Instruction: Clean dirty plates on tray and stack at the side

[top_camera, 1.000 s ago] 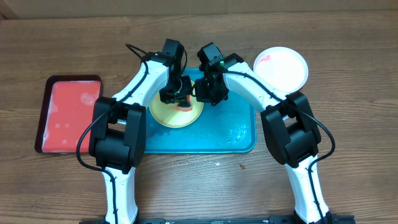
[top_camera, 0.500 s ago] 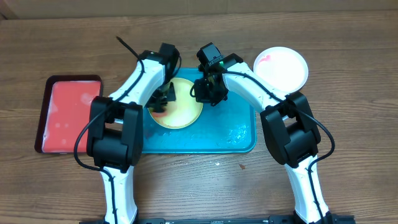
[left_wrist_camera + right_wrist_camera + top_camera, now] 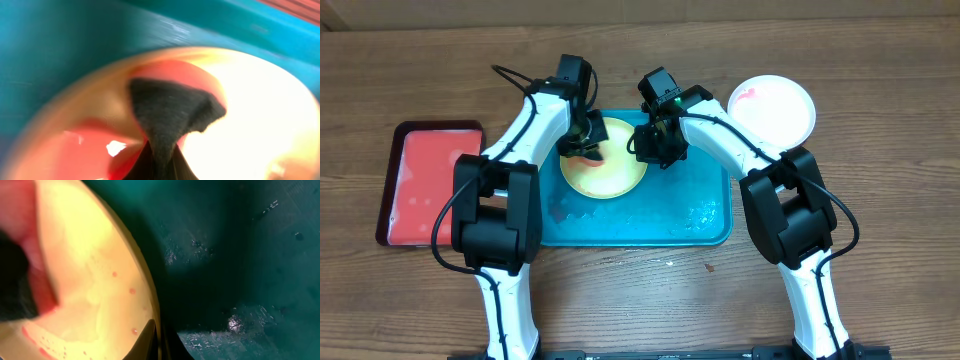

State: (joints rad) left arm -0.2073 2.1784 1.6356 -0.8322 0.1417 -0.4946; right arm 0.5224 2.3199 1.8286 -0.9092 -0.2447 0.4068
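Note:
A yellow-green plate (image 3: 610,172) lies on the teal tray (image 3: 690,215), left of its middle. My left gripper (image 3: 582,150) is shut on a red sponge with a dark scouring side (image 3: 170,110), pressed on the plate's upper left part (image 3: 260,115). My right gripper (image 3: 650,150) is shut on the plate's right rim (image 3: 100,290), one finger above it and one below. Small red specks dot the plate near that rim. A white plate (image 3: 772,108) with a faint red smear sits on the table, off the tray's far right corner.
A smaller red tray (image 3: 430,182) with a dark rim lies on the table to the left. The teal tray's right half (image 3: 235,255) is wet and bare. Both arms crowd over the tray's far edge.
My left gripper has dragged the sponge from the plate's middle out to the left, then up to its upper left edge. The right gripper has kept its hold on the rim.

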